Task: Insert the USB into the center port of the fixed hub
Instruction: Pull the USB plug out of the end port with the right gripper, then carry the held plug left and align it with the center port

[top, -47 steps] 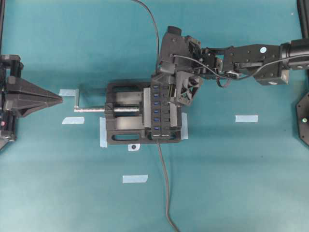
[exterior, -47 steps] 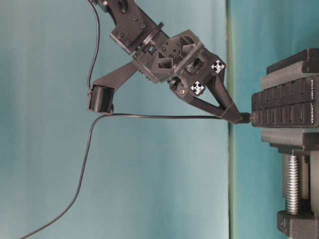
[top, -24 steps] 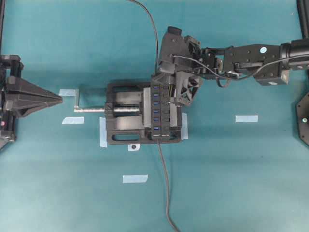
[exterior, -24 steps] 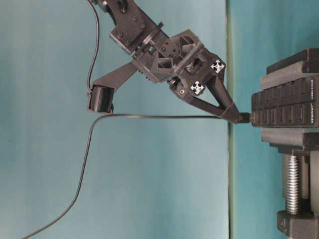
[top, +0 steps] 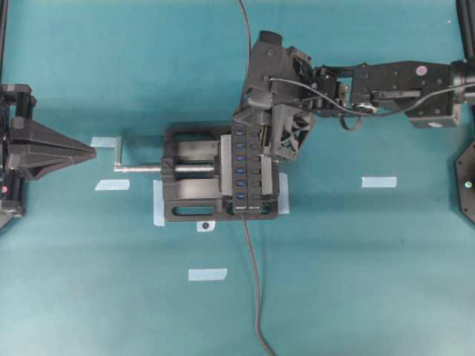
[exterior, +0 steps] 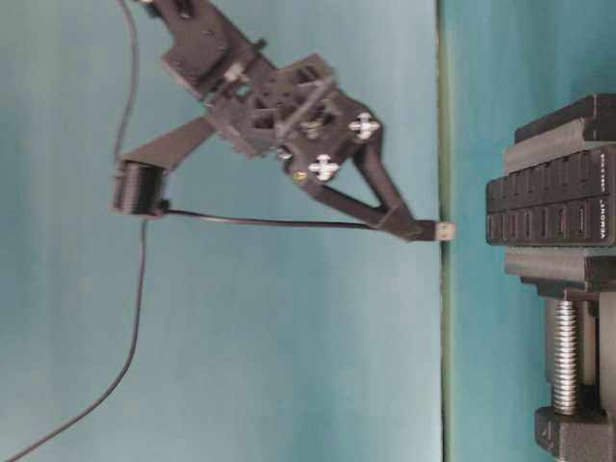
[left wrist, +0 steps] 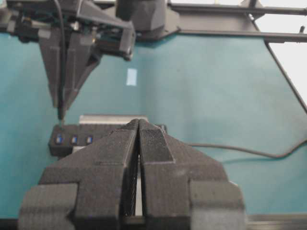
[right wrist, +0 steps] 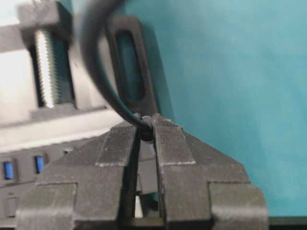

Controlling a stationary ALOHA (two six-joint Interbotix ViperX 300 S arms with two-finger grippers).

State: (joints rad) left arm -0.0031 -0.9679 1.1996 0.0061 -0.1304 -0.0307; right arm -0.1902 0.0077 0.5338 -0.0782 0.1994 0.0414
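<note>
Small black rectangular USB plug (exterior: 435, 231) on a long thin black cable (exterior: 260, 220): sitting clamped between the tips of the right gripper (exterior: 416, 229), clear of the long narrow black hub strip (exterior: 549, 210) with its row of blue slots, a gap showing between plug tip and hub face. Hub strip: lying fixed in a bulky black vise (top: 194, 183) with silver screw handle, on the teal desk (top: 356, 259). Left gripper (left wrist: 139, 132): resting with its jaws together, holding nothing, well apart from the vise, pointing toward it
</note>
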